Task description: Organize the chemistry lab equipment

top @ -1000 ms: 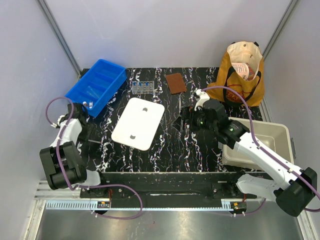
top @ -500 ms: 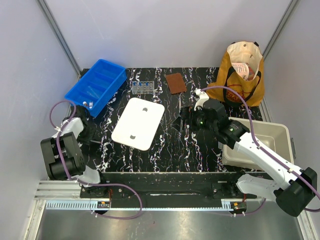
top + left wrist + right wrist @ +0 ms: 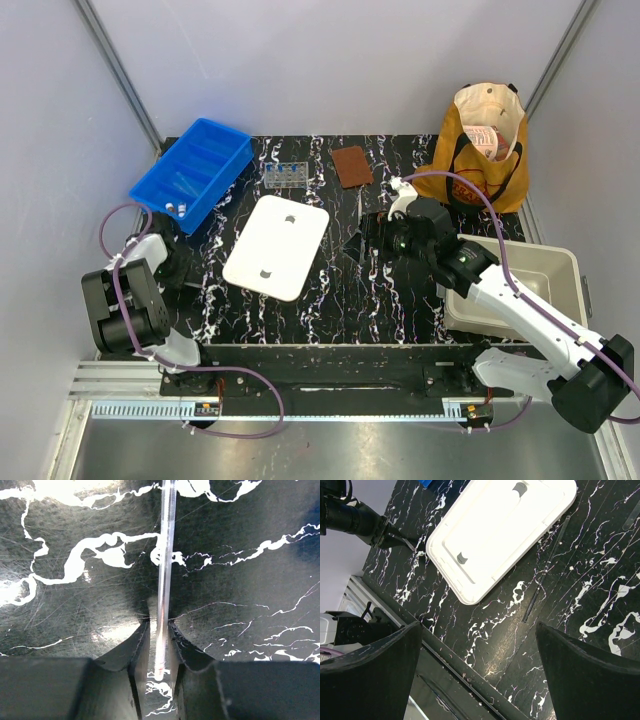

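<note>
Broadly, a black, white-veined tabletop (image 3: 330,290) under everything, with a white lid (image 3: 277,246) lying flat on it, left of the middle.

Far right of the white lid, toward the arm bases: beige bin (image 3: 550,275), partly covered by the right arm.

Right of the white lid and farther back: tan tote bag (image 3: 482,150), standing with its mouth open.

Left of the white lid and behind it: blue bin (image 3: 195,170), set at a slant.

Just right of the white lid: right claw (image 3: 477,630), fingers spread wide apart, holding nothing, hanging above bare tabletop.

Left of the white lid, near the tabletop's left edge: left claw (image 3: 159,627), low over the surface, its dark fingers (image 3: 132,652) drawn narrow on either side of a thin clear rod (image 3: 164,580). Cannot tell whether they press on it or merely flank it.

Behind the white lid and a little to the right: brown pad (image 3: 351,165), lying flat.

Directly behind the white lid: clear tube rack (image 3: 284,178), carrying blue-capped tubes (image 3: 284,167).

Between the white lid and the right claw: thin metal tools (image 3: 358,222), lying on the tabletop.

Left of the white lid, in the near end of the blue bin: white-capped vials (image 3: 177,208), too small to count.
</note>
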{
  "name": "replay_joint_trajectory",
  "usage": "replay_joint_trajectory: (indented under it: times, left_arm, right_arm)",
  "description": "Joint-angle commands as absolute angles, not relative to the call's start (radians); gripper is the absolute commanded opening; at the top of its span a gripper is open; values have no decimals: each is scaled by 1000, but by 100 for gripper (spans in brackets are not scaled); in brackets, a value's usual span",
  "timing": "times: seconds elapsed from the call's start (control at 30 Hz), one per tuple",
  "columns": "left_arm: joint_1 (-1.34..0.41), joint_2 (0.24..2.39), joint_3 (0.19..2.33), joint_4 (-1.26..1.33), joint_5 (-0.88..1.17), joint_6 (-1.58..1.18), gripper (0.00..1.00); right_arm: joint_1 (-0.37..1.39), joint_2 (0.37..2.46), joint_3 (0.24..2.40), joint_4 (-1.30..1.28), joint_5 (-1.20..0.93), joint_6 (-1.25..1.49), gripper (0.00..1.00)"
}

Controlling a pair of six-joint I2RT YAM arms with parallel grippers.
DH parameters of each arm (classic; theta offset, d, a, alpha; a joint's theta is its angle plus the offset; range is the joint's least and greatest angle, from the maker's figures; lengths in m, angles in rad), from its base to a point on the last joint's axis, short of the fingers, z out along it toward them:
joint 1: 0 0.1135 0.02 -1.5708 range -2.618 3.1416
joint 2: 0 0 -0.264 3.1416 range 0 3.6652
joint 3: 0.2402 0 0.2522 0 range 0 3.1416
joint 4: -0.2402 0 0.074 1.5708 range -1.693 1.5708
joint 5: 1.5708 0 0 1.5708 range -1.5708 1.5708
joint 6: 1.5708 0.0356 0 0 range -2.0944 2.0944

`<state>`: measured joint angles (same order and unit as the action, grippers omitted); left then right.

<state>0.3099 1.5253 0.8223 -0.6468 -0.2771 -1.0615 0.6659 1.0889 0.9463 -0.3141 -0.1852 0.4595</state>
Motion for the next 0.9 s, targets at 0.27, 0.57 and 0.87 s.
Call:
replay_joint_trajectory:
  times: [0.27,0.57,0.87]
  left_arm:
    - [316,1520,769,-631,-216,-1097,1]
    - [316,1439,747,-633,-167,-1040,0]
    - [316,1269,727,-670,-169,-1008,0]
  right_arm:
    - [672,1060,936,-265,-209,466,100]
    - [672,1034,928,-262,-202,499,100]
    - [672,1034,945,-255,-232,514,100]
